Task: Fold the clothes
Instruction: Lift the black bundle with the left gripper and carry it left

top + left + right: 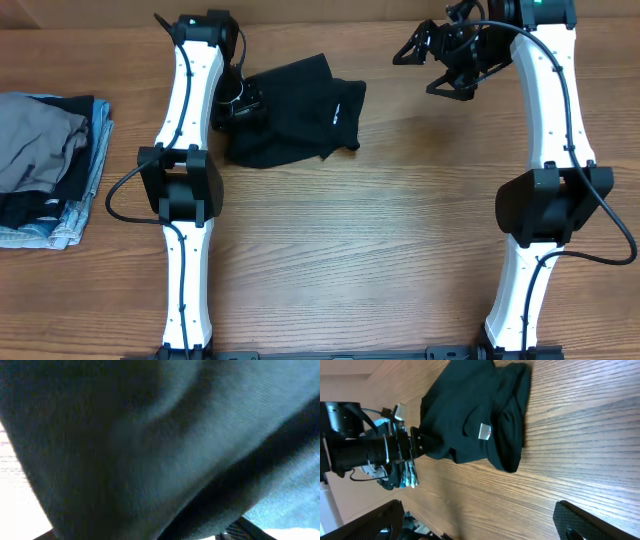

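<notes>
Overhead: even, sharp light, with faint shadows on the table (400, 250). Left wrist: the clothes (150, 450) fill the frame, dark and out of focus, with blown-out white to their left. Right wrist: glare on the wood right of the clothes.

I take this for a robotics lab bench, not a home. My white-and-black jointed left arm (188, 110) and matching right arm (545, 110) rise from the near edge of a bare brown wood-grain table (380, 230), loose black cables (118, 196) looping off them. The only household things are a folded stack of grey and denim garments (45, 170) at the left edge and a crumpled black soft garment (295, 115) far-centre.
</notes>
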